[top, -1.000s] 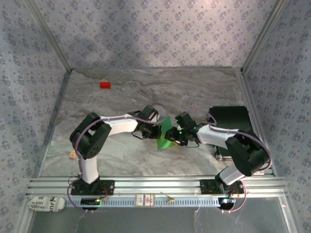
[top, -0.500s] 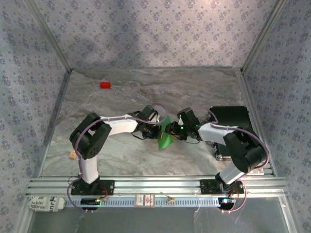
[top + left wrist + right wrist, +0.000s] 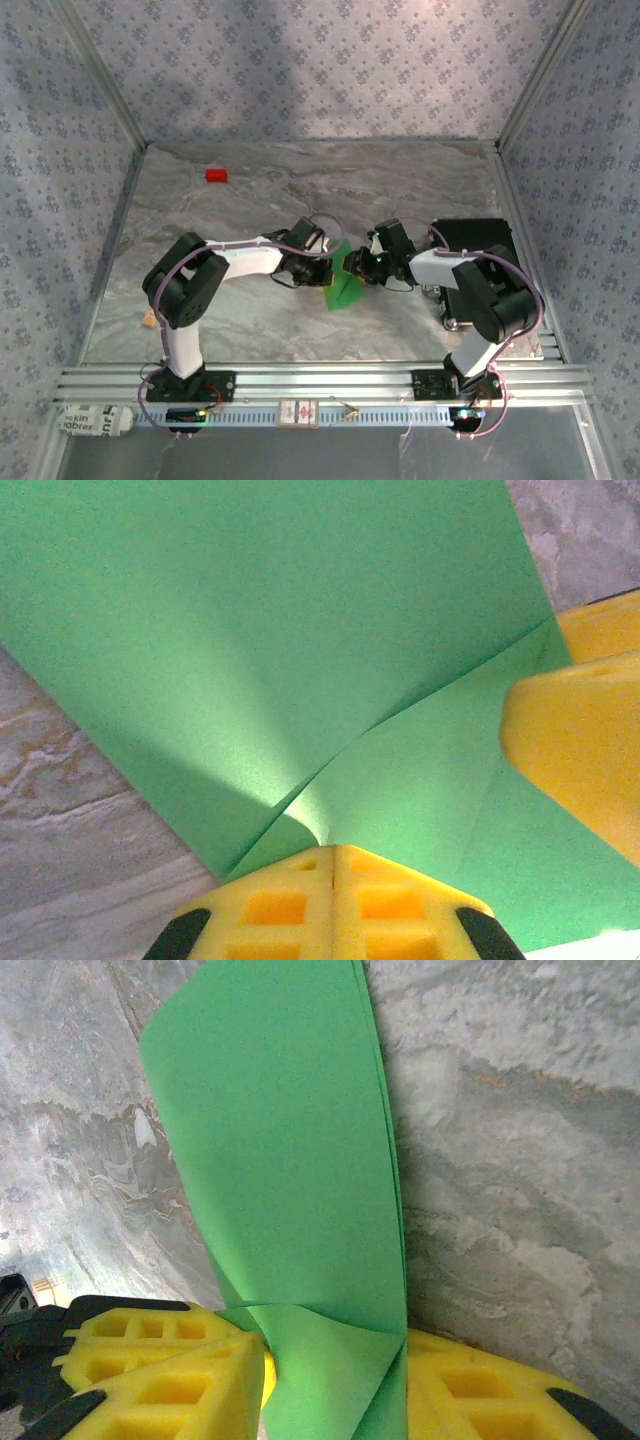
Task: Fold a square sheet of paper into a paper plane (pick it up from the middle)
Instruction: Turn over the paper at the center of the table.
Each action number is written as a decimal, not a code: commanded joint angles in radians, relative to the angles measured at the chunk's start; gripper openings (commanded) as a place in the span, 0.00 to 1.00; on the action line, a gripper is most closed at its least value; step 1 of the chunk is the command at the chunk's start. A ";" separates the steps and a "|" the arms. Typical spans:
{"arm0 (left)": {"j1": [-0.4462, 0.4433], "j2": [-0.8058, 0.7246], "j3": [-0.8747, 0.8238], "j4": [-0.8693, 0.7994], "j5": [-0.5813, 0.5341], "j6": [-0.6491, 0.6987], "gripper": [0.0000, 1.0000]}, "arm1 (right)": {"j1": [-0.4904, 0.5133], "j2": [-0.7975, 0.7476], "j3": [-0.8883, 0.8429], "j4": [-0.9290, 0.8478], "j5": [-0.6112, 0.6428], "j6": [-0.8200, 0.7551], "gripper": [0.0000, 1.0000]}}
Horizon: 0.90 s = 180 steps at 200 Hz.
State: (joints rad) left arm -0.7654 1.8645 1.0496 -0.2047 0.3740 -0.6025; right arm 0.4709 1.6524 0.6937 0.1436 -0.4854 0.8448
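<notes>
Clamps creased square sheet of paper in shut left gripper; straddles it with right gripper, grip unclear; shows few folds done.

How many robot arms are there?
2. The left arm reaches in from the left and the right arm from the right, both meeting at the green paper in the middle. None seems hidden.

Counter: grey marbled surface | red block: lying far left | black flat object: right side
</notes>
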 commanded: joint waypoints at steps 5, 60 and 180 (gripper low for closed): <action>-0.003 0.005 -0.042 -0.052 -0.003 -0.010 0.05 | -0.017 0.022 0.006 0.036 -0.043 -0.018 0.36; -0.003 -0.001 -0.044 -0.042 -0.003 -0.024 0.05 | -0.031 0.056 -0.006 0.063 -0.058 -0.015 0.26; 0.000 -0.270 -0.105 0.037 -0.099 -0.121 0.36 | -0.029 -0.101 0.049 -0.176 0.031 -0.137 0.05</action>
State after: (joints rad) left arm -0.7658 1.6993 0.9722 -0.1825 0.3355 -0.6983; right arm 0.4301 1.6249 0.6922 0.1295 -0.5255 0.7998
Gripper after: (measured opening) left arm 0.336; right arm 0.061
